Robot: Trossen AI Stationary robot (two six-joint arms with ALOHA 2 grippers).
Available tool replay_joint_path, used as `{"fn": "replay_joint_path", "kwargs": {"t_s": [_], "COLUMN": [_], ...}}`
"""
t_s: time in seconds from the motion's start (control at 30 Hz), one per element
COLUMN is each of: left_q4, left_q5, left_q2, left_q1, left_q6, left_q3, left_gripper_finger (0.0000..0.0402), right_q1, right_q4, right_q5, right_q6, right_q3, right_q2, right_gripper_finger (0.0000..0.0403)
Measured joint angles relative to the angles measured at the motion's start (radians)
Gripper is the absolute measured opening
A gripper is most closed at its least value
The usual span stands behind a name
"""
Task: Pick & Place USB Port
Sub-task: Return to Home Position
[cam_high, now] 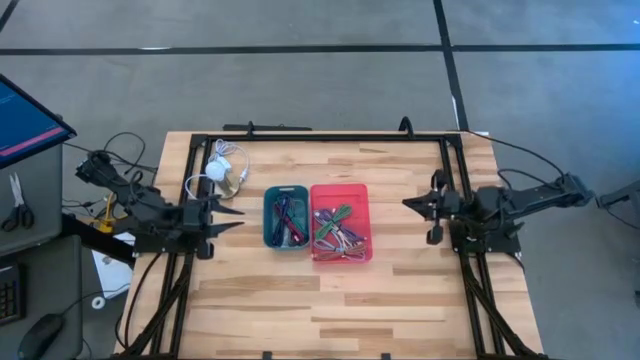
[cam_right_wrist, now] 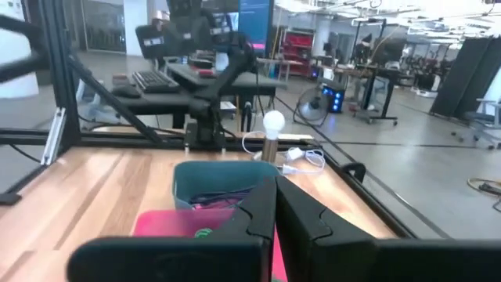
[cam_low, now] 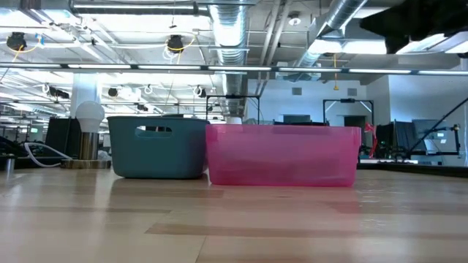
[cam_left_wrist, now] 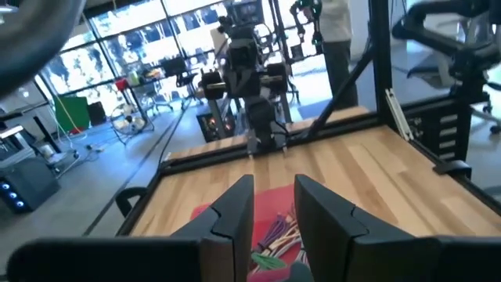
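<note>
A teal bin [cam_high: 285, 217] and a pink bin [cam_high: 341, 222] stand side by side mid-table, each holding several coloured cables and connectors [cam_high: 335, 230]. They also show in the low view, teal [cam_low: 157, 147] and pink [cam_low: 284, 155]. My left gripper [cam_high: 238, 219] hovers left of the teal bin, open and empty, pointing toward the bins; in its wrist view [cam_left_wrist: 274, 184] the pink bin's cables [cam_left_wrist: 274, 235] show between the fingers. My right gripper [cam_high: 407, 203] hovers right of the pink bin, shut and empty, pointing toward the bins [cam_right_wrist: 275, 188].
A white bulb on a stand [cam_high: 216, 170] with a white cord [cam_high: 230, 152] sits at the far left of the table, behind the teal bin. Black frame rails [cam_high: 330, 137] run along the table's far edge and sides. Bare wood [cam_high: 330, 300] lies toward the near edge.
</note>
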Motion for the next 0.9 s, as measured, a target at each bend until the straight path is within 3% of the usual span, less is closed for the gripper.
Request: {"fn": "replay_joint_path", "kwargs": {"t_s": [0.43, 0.6, 0.9], "left_q4": [0.042, 0.051, 0.066], "left_q5": [0.034, 0.088, 0.055], "left_q2": [-0.341, -0.34, -0.34], "left_q1": [0.0, 0.006, 0.007], "left_q6": [0.033, 0.012, -0.11], "left_q3": [-0.205, -0.254, -0.287], "left_gripper_finger": [0.0094, 0.0094, 0.0094], "right_q1": [0.0, 0.0, 0.0], "right_q4": [-0.155, -0.209, -0.322], "right_q5": [-0.064, -0.066, -0.111], "right_q6": [0.008, 0.025, 0.101], "right_q3": [0.014, 0.049, 0.126], "right_q2": [-0.196, -0.223, -0.229], "right_gripper_finger": [0.0003, 0.0003, 0.0003]}}
